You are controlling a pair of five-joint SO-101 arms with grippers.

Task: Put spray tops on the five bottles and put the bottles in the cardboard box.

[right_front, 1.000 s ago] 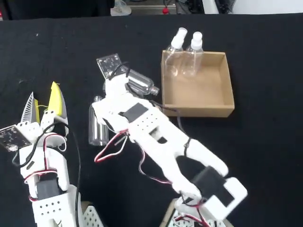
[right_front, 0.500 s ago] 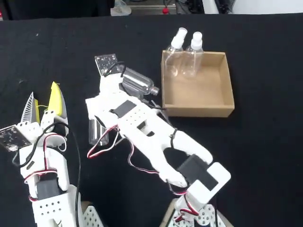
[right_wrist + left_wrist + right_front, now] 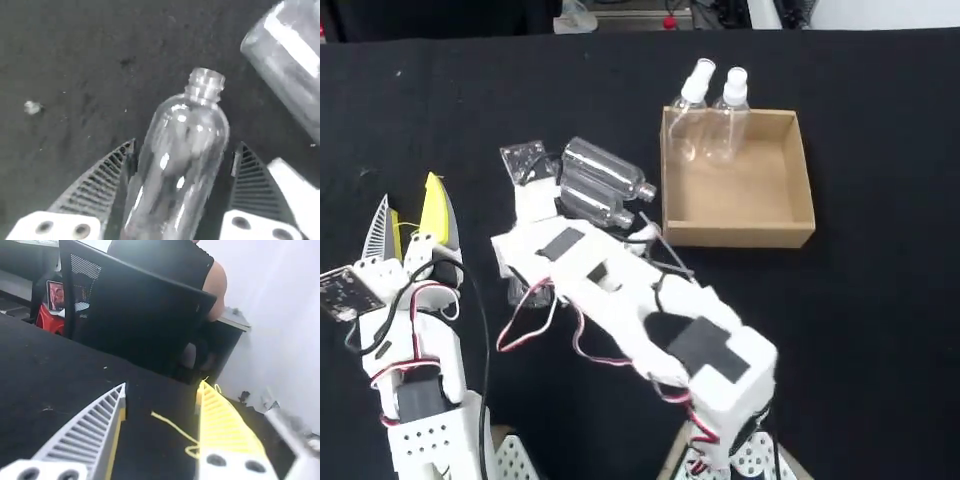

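Note:
Between the open fingers of my right gripper (image 3: 185, 145) lies a clear, capless bottle (image 3: 180, 150), its neck pointing away; the fingers do not press it. Another clear bottle (image 3: 287, 47) lies just beyond. From above, my right arm (image 3: 610, 270) stretches left across the table, its wrist beside two capless bottles (image 3: 605, 170) (image 3: 592, 207) lying side by side. A further bottle (image 3: 515, 290) peeks out under the arm. Two bottles with white spray tops (image 3: 695, 115) (image 3: 728, 118) stand at the back of the cardboard box (image 3: 802, 215). My left gripper (image 3: 410, 195) (image 3: 162, 386) is open and empty.
The black table (image 3: 860, 330) has free room to the right of and in front of the box. Red and white wires (image 3: 535, 320) hang from the right arm. The table's far edge runs close behind the box.
My right arm has come down; its wrist now uncovers a second lying bottle and covers most of the bottle at the left. The left arm has not moved.

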